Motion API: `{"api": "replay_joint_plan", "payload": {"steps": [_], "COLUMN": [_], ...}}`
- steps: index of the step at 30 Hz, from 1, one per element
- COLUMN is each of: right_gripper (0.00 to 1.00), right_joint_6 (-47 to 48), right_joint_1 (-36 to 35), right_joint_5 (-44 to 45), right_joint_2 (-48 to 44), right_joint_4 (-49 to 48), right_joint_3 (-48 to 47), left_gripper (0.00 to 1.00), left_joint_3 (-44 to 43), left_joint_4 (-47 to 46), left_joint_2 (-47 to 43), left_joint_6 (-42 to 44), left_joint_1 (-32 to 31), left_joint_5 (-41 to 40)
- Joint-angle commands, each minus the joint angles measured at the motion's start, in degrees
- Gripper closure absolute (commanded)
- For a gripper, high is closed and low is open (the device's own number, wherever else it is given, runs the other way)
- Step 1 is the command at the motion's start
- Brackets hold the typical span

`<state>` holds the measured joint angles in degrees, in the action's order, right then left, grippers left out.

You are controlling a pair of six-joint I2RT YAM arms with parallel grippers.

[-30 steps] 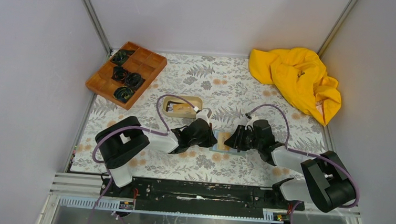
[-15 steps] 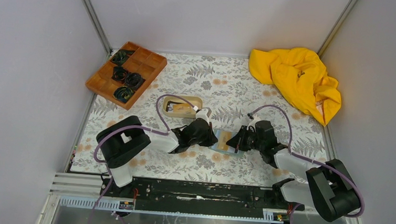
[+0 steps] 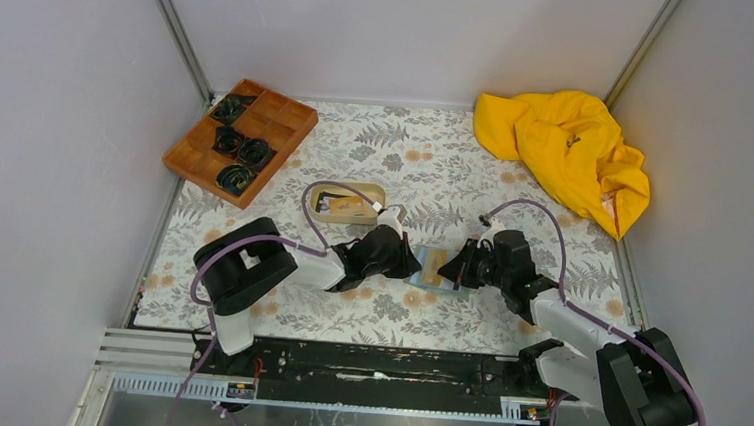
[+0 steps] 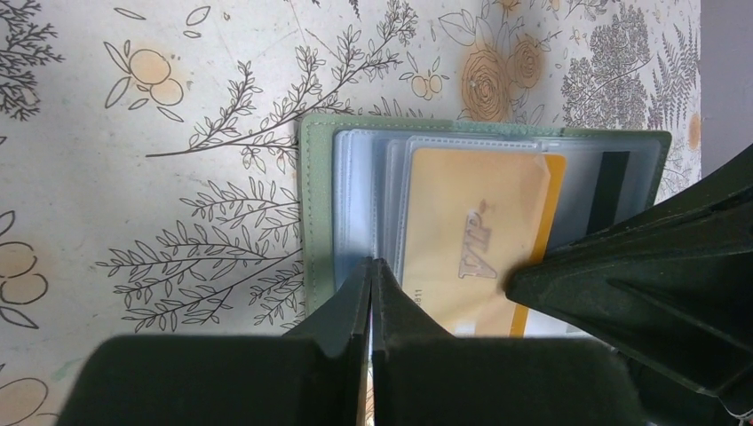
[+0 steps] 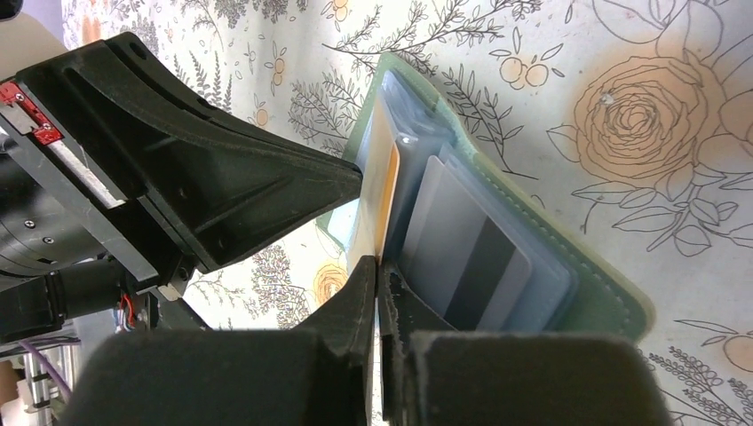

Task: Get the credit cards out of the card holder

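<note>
Card holder (image 3: 436, 270) lies open on the floral surface (image 3: 407, 155), between the two tools, clear sleeves facing up. Left tool (image 4: 371, 277): fingers pressed together, tips on the holder's edge; cannot tell whether a sleeve is caught between them. Right tool (image 5: 377, 273): fingers closed, pinching the edge of the tan-orange VIP card (image 4: 471, 222), which sits partly out of its sleeve. Grey card with dark stripe (image 5: 471, 262) sits in the adjacent sleeve.

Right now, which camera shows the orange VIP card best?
Left wrist: the orange VIP card lies face-on in the card holder, with its lettering readable. Right wrist shows only its thin orange edge. Top external shows only a small tan patch.
</note>
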<state>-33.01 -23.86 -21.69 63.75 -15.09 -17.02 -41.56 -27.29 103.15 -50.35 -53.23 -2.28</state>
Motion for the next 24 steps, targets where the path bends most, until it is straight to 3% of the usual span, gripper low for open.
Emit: {"api": "replay_joint_plan", "payload": {"steps": [1,3,5,8,13,16,24], "right_gripper": [0.89,0.86,0.93,0.93,0.74,0.77,0.99], "right_joint_6": [1.94,2.22,2.37,2.43,2.33,2.1,1.81], "right_joint_1": [0.77,0.99,1.17,1.38,1.49,1.7,1.93], "right_joint_5": [-1.42,-1.49,-1.45,-1.6,-2.15,-2.26,-2.37], "right_joint_2": [-1.75,-1.94,-2.1,-2.13,-1.89,-1.87,-2.91], "right_joint_4": [0.32,0.71,1.12,1.34,1.16,0.9,1.55], "right_joint_3": [-2.4,-2.49,-2.62,-2.71,-2.8,-2.56,-2.62], "left_gripper": [1.0,1.0,1.0,1.0,1.0,1.0,1.0], "left_joint_3": [-0.03,-0.16,-0.2,-0.36,-0.39,-0.46,-0.58], "left_joint_4": [1.8,1.64,1.52,1.28,1.01,0.91,0.71], "left_joint_2": [2.32,2.64,2.99,3.6,4.03,4.17,5.0], "left_joint_6": [0.21,0.12,0.07,-0.01,-0.1,-0.1,-0.51], "left_joint_1": [-0.38,-0.31,-0.28,-0.18,0.01,0.06,0.19], "left_joint_5": [0.69,0.67,0.86,1.23,1.55,1.66,1.79]}}
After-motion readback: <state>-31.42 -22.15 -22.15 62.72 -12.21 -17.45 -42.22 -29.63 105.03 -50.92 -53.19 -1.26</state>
